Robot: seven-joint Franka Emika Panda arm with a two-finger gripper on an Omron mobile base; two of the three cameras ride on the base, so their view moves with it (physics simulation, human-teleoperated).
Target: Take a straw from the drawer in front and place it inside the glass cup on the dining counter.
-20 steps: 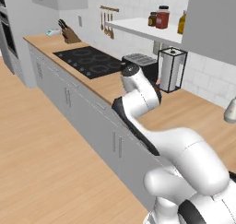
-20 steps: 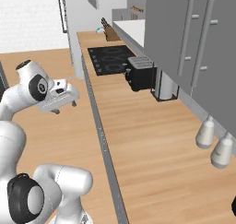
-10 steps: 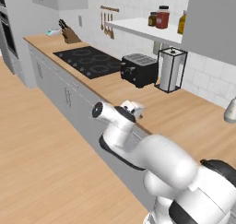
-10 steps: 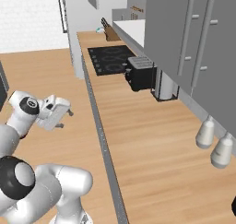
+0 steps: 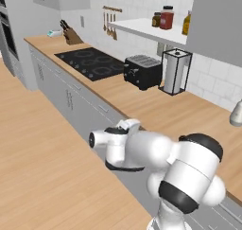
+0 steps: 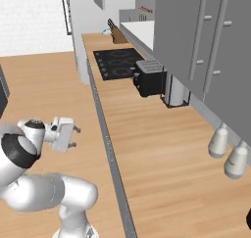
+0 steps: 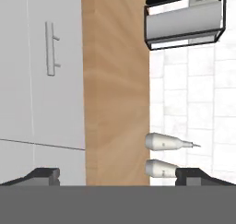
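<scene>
The hand hangs low beside the worktop with its 2 fingers spread wide and nothing between them, probably lining up on the closed drawer and its bar handle. The straw is presumably shut inside.

No writing, brand, number or sign can be read anywhere: the jars on the shelf carry labels too small and blurred to make out, and the toaster is unmarked
</scene>
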